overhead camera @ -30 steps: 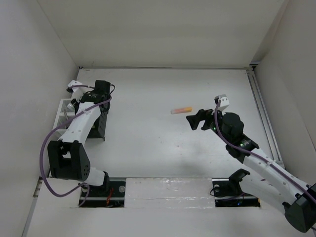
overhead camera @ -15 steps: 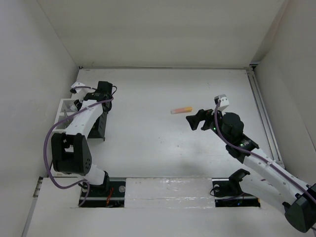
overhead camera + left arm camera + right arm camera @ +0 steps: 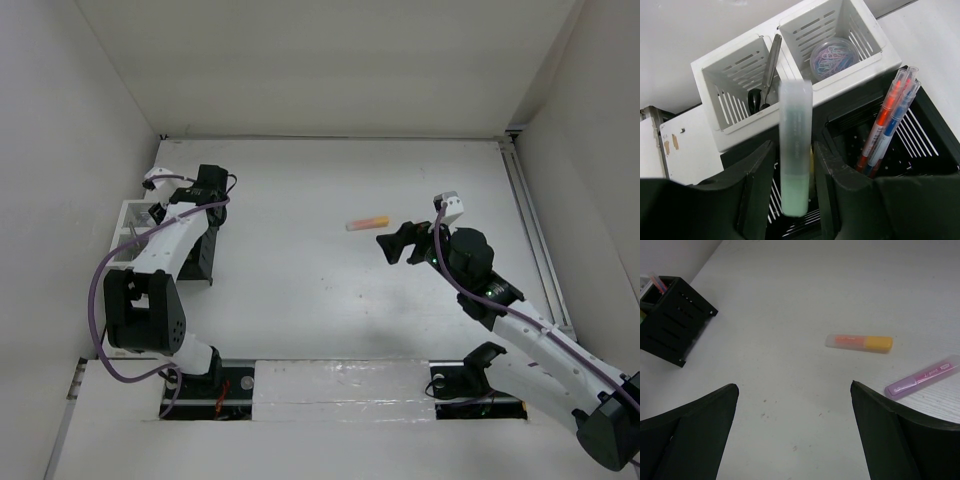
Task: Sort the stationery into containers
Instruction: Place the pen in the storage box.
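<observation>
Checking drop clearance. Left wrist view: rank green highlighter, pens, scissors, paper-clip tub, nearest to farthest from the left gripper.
1. green highlighter, between the fingers of the left gripper.
2. pens, on the right, standing in the black organiser.
3. scissors and paper-clip tub, beyond in the white organiser, left and right compartments; too close to call.

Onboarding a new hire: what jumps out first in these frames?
The left gripper is letting go of a green highlighter over the black organiser, where pens stand. Behind it, the white organiser holds scissors and a tub of paper clips. An orange highlighter and a purple highlighter lie on the table before the open right gripper.
</observation>
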Action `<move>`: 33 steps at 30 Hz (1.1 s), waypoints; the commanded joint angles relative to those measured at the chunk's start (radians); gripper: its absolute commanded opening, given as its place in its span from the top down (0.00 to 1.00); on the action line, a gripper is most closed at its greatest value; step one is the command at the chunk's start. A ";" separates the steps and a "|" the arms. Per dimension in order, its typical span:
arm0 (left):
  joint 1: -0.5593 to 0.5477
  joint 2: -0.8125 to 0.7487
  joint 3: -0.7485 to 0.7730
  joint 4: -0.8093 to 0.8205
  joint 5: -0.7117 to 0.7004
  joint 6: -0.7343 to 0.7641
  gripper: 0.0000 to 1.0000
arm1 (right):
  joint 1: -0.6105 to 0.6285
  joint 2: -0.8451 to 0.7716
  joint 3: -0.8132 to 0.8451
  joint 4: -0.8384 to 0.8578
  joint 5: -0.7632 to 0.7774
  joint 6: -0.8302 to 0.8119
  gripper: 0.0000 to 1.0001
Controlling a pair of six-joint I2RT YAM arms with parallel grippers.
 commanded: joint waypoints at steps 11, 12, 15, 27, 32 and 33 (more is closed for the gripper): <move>0.001 -0.106 0.013 0.004 -0.012 -0.003 0.50 | -0.008 -0.025 -0.009 0.064 -0.012 -0.021 0.00; 0.001 -0.126 0.013 0.013 0.002 0.008 0.42 | -0.008 -0.025 -0.009 0.064 -0.012 -0.021 0.00; 0.001 -0.235 0.000 0.100 0.028 0.098 0.10 | -0.008 -0.016 -0.009 0.064 -0.012 -0.021 0.00; -0.426 -0.047 0.271 0.280 0.418 0.450 0.00 | -0.017 -0.017 0.012 -0.021 0.200 0.019 0.00; -0.602 0.352 0.652 0.115 0.407 0.451 0.00 | -0.017 -0.153 0.063 -0.184 0.355 0.076 0.00; -0.602 0.366 0.664 0.140 0.425 0.502 0.00 | -0.017 -0.187 0.063 -0.205 0.375 0.076 0.00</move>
